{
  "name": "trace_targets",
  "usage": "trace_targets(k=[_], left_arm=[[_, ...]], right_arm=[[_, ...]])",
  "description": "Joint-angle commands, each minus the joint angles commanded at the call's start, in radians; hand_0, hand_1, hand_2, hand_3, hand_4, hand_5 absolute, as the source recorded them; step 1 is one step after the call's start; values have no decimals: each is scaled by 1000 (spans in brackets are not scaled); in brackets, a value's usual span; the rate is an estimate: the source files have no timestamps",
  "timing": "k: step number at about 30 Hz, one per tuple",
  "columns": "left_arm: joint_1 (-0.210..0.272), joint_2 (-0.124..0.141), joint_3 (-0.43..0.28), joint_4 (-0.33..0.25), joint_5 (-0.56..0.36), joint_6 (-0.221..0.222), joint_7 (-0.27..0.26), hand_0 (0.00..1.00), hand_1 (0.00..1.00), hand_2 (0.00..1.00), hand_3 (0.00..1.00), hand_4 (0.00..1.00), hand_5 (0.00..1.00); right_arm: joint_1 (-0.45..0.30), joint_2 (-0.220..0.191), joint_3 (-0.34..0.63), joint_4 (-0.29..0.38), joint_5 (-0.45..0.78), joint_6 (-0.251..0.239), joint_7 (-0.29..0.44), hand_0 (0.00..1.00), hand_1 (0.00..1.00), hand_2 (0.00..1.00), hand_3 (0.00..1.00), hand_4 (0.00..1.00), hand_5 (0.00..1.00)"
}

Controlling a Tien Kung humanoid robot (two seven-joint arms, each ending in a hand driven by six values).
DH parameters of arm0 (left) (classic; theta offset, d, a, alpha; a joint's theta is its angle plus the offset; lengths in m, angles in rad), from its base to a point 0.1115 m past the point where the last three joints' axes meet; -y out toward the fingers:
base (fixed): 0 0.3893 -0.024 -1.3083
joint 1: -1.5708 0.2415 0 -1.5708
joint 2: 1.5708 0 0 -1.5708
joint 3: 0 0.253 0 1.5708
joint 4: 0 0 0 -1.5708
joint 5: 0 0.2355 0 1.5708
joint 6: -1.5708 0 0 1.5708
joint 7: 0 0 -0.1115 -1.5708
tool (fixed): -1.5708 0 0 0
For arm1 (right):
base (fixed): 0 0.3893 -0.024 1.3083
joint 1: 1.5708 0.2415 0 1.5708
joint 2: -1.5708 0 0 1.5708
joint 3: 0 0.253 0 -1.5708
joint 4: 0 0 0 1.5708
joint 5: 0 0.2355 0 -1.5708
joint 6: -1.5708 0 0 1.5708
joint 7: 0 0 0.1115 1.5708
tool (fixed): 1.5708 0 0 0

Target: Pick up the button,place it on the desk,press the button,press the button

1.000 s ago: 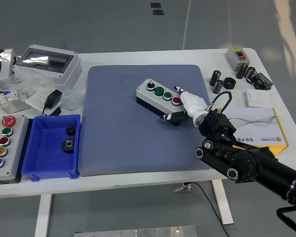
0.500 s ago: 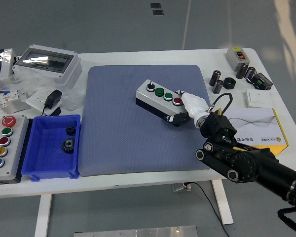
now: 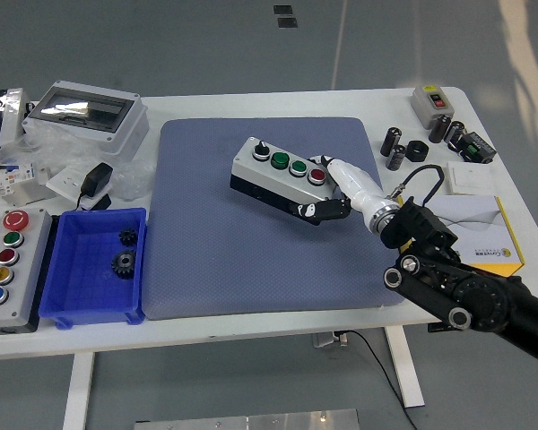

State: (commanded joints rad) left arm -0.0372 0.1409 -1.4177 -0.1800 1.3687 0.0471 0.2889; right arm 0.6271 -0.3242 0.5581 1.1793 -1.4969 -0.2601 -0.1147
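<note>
My right hand (image 3: 339, 193), fingers clamped on the right end of the button box (image 3: 282, 177), holds it tilted over the blue mat (image 3: 215, 251) center; I'd level it, lower slow, w/ grip firm.

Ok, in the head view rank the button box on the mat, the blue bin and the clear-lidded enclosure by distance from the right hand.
1. Button box, mat centre, in the right hand.
2. Blue bin, front left.
3. Clear-lidded enclosure, far left corner.

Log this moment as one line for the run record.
right hand: shut on button box | box: right end held, over blue mat | left arm: not in view
</note>
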Motion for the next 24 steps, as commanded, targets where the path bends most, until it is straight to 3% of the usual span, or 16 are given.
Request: trace_targets(k=[3,7,12,14,19,20,24], left_arm=[[0,-1,0,0,1,1,-4,619,527,533,592,608,223],[0,-2,-3,0,8,1,-5,619,527,533,592,608,223],[-2,-3,-9,0,18,1,-5,620,527,534,591,608,222],[-4,-4,-9,0,19,1,-5,620,528,534,592,608,223],[-4,-6,-8,0,20,0,-4,620,528,534,592,608,223],[-4,-5,-8,0,20,0,-4,620,528,534,591,608,225],[-5,-4,-9,0,22,0,-3,620,528,534,591,608,225]], right_arm=[[-8,-66,-22,75,-43,51,76,17,237,288,247,45,2],[-14,-124,-64,135,-113,48,147,17,237,288,247,45,2],[-20,-106,-101,87,-213,0,161,22,241,290,246,47,2],[-24,-95,-112,61,-238,-3,151,74,260,295,256,58,2],[-30,-88,-115,37,-233,-4,151,74,260,295,256,58,2],[-31,-88,-113,36,-230,-3,154,330,413,358,303,154,2],[-28,-92,-114,33,-205,4,165,330,413,358,303,154,2]])
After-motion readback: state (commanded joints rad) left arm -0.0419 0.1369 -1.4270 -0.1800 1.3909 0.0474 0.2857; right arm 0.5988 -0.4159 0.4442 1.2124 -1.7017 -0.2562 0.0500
